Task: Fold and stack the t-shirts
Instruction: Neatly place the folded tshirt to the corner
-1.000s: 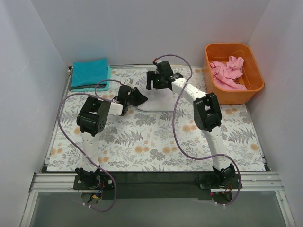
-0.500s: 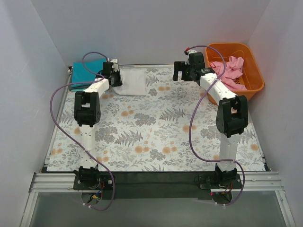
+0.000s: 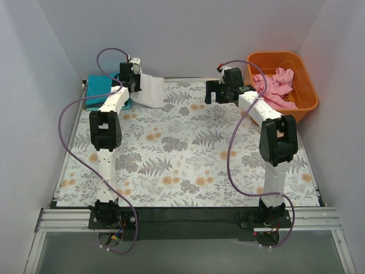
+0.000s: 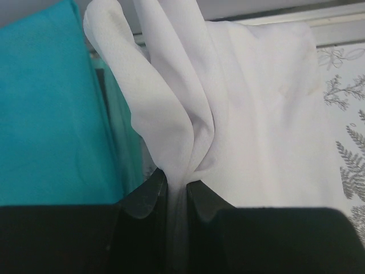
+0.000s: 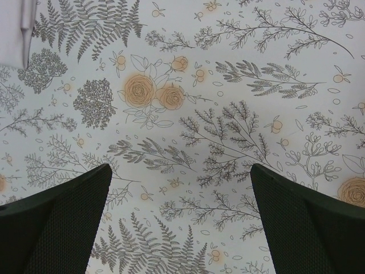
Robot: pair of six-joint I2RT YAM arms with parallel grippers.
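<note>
My left gripper [image 3: 137,81] is raised at the back left, shut on a bunched fold of the white t-shirt [image 3: 151,92], which hangs from it down to the table. In the left wrist view the white t-shirt [image 4: 256,114] runs up from between the gripper [image 4: 177,184] jaws, with the folded teal t-shirt [image 4: 51,114] just to its left. The teal t-shirt [image 3: 100,88] lies in the back-left corner. The pink t-shirt [image 3: 276,85] lies crumpled in the orange tub. My right gripper [image 3: 211,94] hovers open over the floral table, empty; its fingers [image 5: 63,228] frame bare cloth.
The orange tub [image 3: 308,103] stands at the back right against the wall. A floral tablecloth [image 3: 188,160] covers the table. White walls close in the back and both sides. A corner of the white t-shirt [image 5: 14,28] shows at the right wrist view's top left.
My left arm carried the white t-shirt from the table's middle to the back left and lifted it beside the teal one. My right gripper let go, opened and swung right toward the tub.
</note>
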